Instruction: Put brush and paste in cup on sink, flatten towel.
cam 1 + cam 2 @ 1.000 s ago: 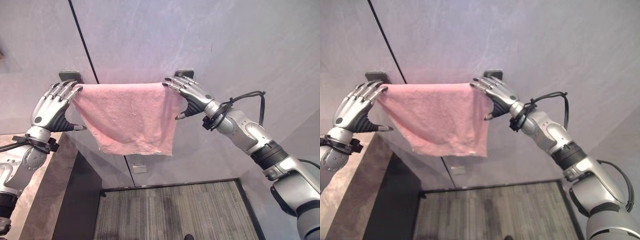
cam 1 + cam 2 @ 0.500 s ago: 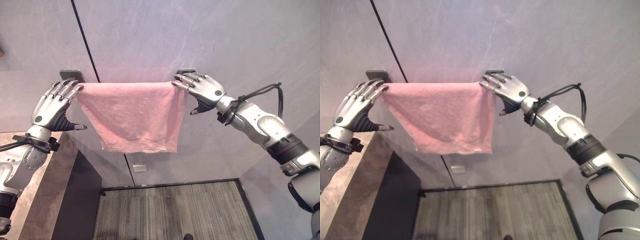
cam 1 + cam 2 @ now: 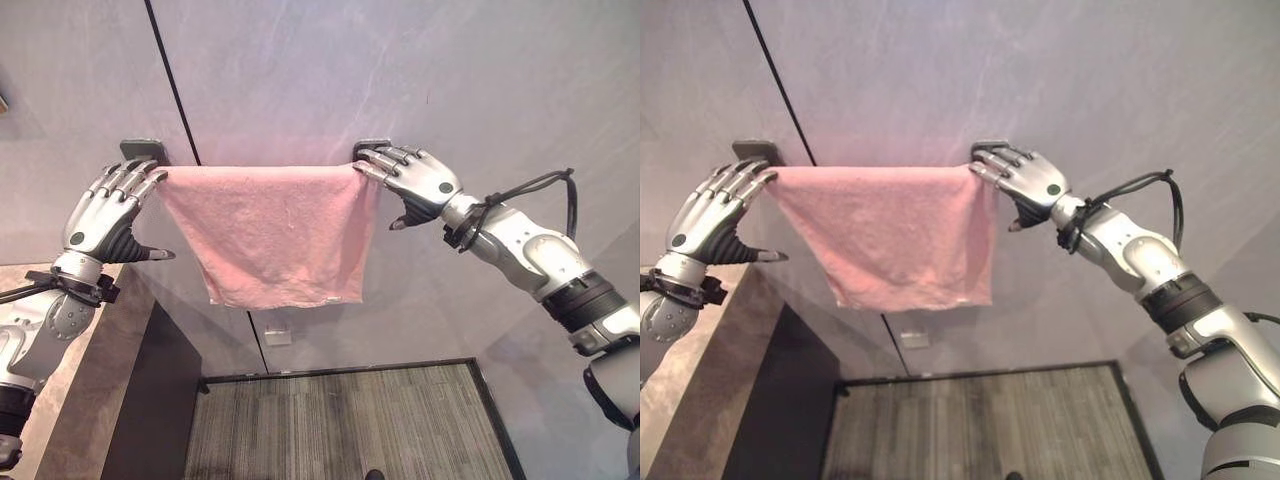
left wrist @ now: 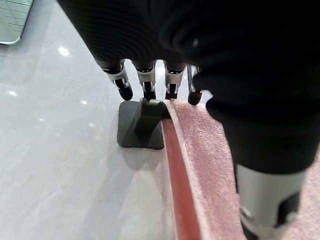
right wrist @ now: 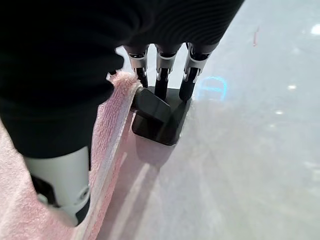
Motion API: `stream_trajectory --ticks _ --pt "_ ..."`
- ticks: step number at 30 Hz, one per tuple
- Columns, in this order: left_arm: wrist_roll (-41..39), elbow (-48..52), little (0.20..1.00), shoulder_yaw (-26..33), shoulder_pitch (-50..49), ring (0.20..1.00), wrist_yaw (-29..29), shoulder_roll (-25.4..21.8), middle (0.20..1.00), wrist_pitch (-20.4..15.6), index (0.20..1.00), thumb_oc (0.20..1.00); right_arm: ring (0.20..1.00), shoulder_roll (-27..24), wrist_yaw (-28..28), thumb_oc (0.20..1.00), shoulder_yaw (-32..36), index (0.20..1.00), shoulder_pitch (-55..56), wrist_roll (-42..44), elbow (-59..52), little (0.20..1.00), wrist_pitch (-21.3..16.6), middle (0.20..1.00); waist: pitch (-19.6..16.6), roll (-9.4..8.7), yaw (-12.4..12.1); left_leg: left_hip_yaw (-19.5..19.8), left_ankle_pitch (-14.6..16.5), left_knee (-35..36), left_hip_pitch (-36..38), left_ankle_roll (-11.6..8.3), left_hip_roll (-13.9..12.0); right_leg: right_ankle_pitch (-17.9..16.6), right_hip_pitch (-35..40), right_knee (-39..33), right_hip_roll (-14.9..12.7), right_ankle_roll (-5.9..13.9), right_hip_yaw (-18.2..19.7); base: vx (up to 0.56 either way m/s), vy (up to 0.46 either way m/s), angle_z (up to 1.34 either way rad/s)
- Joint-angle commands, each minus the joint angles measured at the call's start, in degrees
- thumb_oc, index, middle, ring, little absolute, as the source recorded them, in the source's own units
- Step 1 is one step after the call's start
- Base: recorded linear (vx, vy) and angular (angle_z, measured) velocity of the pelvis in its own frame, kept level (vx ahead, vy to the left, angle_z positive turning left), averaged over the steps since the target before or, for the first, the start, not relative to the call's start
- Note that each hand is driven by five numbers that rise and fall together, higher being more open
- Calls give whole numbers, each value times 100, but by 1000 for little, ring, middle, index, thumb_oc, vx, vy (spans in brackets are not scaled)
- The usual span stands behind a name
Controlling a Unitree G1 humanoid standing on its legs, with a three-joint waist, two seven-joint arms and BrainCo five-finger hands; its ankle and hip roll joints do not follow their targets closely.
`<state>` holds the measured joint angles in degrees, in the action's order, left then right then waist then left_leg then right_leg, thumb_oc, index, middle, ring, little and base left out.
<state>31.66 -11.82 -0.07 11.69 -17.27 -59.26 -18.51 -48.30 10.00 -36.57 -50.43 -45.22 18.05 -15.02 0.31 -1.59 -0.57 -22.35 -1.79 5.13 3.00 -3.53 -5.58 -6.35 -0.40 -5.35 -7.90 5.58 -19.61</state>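
A grey wall [image 3: 420,70] with a dark vertical seam fills most of the head views. Below it lies a striped carpet floor [image 3: 350,430], and a stone counter [image 3: 90,400] with a dark side stands at lower left.

A pink towel [image 3: 270,230] hangs spread over a wall rail between two dark brackets. Its top edge runs level from one bracket to the other, and its bottom edge hangs roughly level.

The left hand [image 3: 105,205] is open, its straight fingers lying on the towel's left top corner by the left bracket [image 4: 141,122], thumb pointing out beneath. The right hand [image 3: 415,180] is open too, its fingers stretched onto the towel's right top corner at the right bracket [image 5: 162,115], thumb hanging below.

A small white outlet [image 3: 279,336] sits on the wall under the towel.
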Motion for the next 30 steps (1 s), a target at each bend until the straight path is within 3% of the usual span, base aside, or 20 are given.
stream_trajectory --ticks 1,17,30 --pt "367 -365 1000 336 -327 1000 57 -213 1000 308 1000 1000 1000 -883 -94 1000 -83 1000 406 -54 705 1000 452 1000 186 -47 -61 367 58 -13 186 -218 -147 -75 306 35 -404 645 94 0 0 0" --pt "1791 -575 1000 44 -394 1000 -140 -1084 1000 565 1000 1000 1000 -436 -13 1000 -366 1000 23 54 414 1000 361 1000 92 25 -144 189 17 -13 283 -273 -233 -89 250 35 -358 644 218 -5 -13 -5" --pt "2031 -556 1000 338 -577 1000 -38 -972 1000 838 1000 1000 1000 -326 -110 1000 -294 1000 -54 28 370 1000 453 1000 21 68 -160 189 -8 -13 324 -312 -284 -39 330 35 -319 603 125 -3 -7 -1"
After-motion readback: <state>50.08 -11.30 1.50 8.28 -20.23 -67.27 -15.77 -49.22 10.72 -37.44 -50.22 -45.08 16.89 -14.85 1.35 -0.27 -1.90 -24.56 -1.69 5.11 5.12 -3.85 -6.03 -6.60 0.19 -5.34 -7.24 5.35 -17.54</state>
